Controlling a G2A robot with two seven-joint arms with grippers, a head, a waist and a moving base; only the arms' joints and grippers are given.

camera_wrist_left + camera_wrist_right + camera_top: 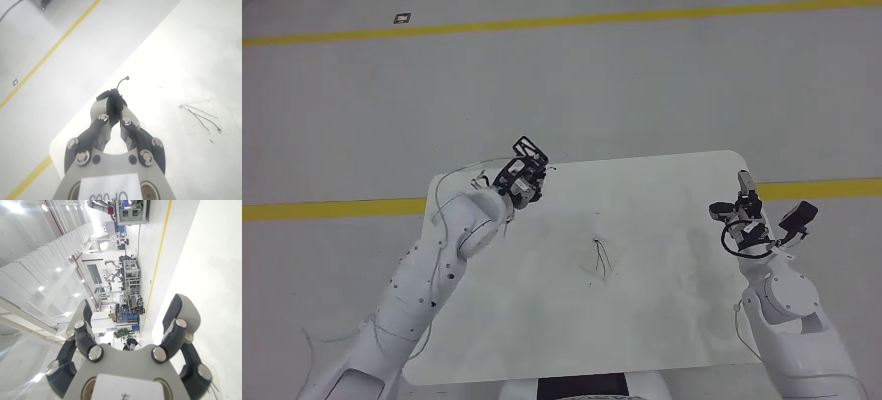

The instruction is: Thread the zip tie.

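The zip tie (127, 77) is pinched between the pressed-together fingers of the left gripper (114, 103) over the table (662, 300) corner, with only a short end exposed, and the right gripper (131, 299) is spread and well apart, so slippage or a missed threading is judged possible.

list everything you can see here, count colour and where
table: one, white, under both arms
held zip tie: one, black, pinched in the left gripper, head end sticking out past the fingertips
loose zip ties: two or three (too thin to count surely), black, lying mid table
floor lines: two, yellow, one beyond the table, one running behind it
floor marker: one, small dark square, by the far yellow line
left gripper: one, grey and black, shut, over the table's far left corner
right gripper: one, grey and black, open, at the table's right edge, holding nothing
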